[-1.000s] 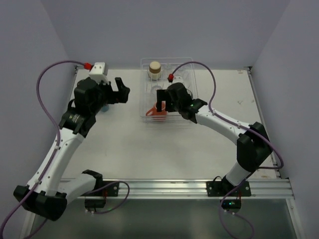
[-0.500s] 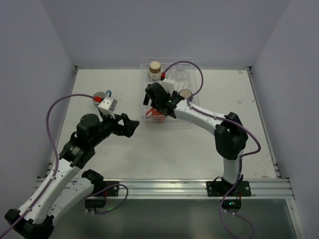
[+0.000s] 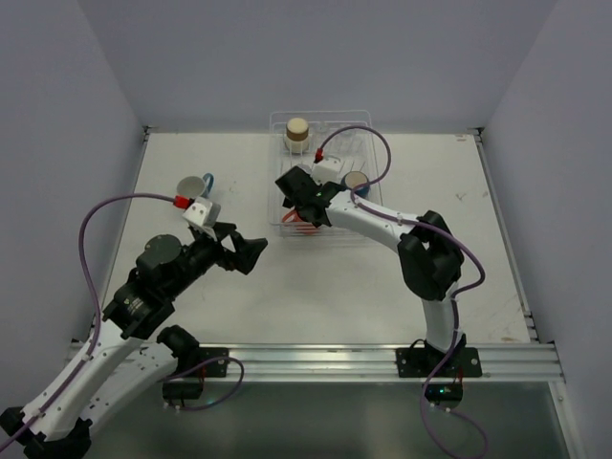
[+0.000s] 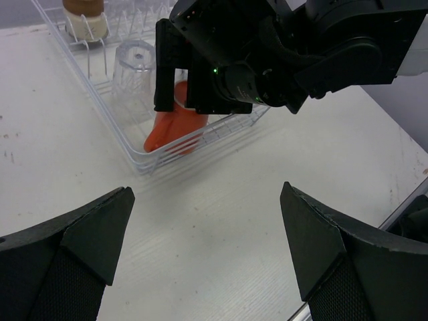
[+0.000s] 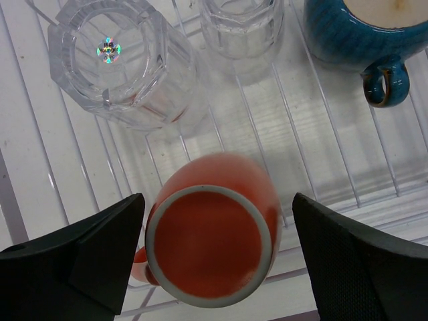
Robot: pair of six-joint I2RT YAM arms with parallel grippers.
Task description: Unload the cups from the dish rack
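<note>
My right fingers (image 5: 87, 254) are spread wide, one on each side of the orange mug (image 5: 210, 251), with the right gripper (image 5: 217, 214) tilted above it. The mug sits base-up in the rack (image 5: 321, 194), its handle poking out at 8 o'clock. Is a pad touching its side? I cannot tell.

Further out, at 11 o'clock from the mug, there's a clear tumbler (image 5: 124, 63), also bottom-up. A second tumbler (image 5: 241, 27) is at 12, cut off by the frame edge. At 1 o'clock sits a blue mug (image 5: 358, 33), its handle pointing toward me. All of them are inside the rack.

Over to my left fingers (image 4: 67, 261): wide apart too, with nothing between them. The left gripper (image 4: 206, 194) hovers over bare table (image 4: 221, 267), and the rack's near corner lies ahead at 12 o'clock. From here I see my right arm's dark wrist leaning over the rack and the orange mug below it.

At the rack's far-left corner a brown cup (image 4: 85, 17) with a pale band stands among the prongs.

From the top view, the rack lies at the table's 12 o'clock edge, and my left gripper is at 7 o'clock from it. Another blue mug (image 3: 196, 185) stands on the table at 9 o'clock, well apart from the rack.
</note>
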